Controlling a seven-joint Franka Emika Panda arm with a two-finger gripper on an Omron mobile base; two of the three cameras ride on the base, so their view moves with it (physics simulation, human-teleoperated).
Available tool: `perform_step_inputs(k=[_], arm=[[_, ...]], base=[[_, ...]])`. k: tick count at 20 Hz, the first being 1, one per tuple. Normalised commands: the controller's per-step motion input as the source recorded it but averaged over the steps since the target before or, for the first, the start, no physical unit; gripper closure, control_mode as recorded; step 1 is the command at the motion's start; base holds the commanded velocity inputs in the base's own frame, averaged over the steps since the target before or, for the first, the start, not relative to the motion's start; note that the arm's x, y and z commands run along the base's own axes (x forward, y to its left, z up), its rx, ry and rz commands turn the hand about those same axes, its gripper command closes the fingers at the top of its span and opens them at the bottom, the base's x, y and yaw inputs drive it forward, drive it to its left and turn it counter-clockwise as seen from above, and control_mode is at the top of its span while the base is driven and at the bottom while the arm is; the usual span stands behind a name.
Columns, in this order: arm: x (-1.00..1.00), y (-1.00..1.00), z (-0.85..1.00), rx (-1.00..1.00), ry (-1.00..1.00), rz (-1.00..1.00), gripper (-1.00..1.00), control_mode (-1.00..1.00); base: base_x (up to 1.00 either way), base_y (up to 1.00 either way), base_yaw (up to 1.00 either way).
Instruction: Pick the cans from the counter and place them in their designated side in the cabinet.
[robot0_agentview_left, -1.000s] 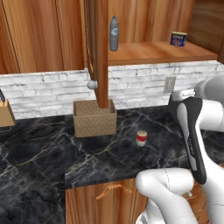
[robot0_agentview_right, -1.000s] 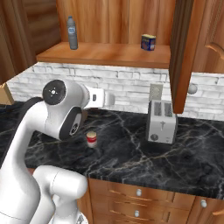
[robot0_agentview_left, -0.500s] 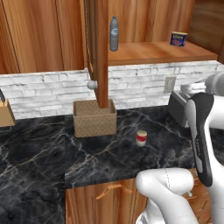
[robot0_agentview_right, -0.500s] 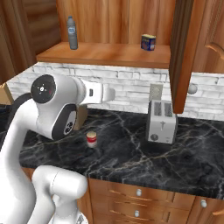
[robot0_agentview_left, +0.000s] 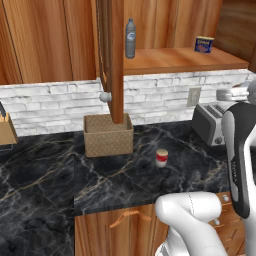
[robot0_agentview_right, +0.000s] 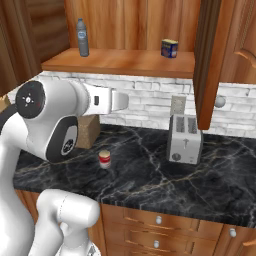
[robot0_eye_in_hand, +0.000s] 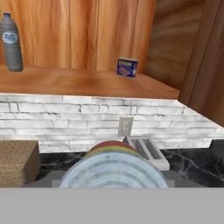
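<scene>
Gripping the orange-red can between closed fingers, the gripper faces the cabinet shelf; red can on counter.

Tool fingers hidden behind held can; blue tin label reads SPAM.

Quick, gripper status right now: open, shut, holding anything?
Gripper: shut on the orange-red can with the grey-blue top, which sits right in front of the hand camera.

Black marble counter: basket, red can, toaster. Cabinet shelf: bottle, blue tin.
</scene>
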Motion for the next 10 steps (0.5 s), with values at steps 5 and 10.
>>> perform_step_inputs(k=[5,10], arm=[[-0.02,0.00,0.27,-0.03,-0.09,0.00,1.00,-1.00],[0.00,0.00,0.16,-0.04,-0.17,0.00,1.00,-1.00]], base=[[0.00,0.00,0.00],[0.00,0.00,0.00]])
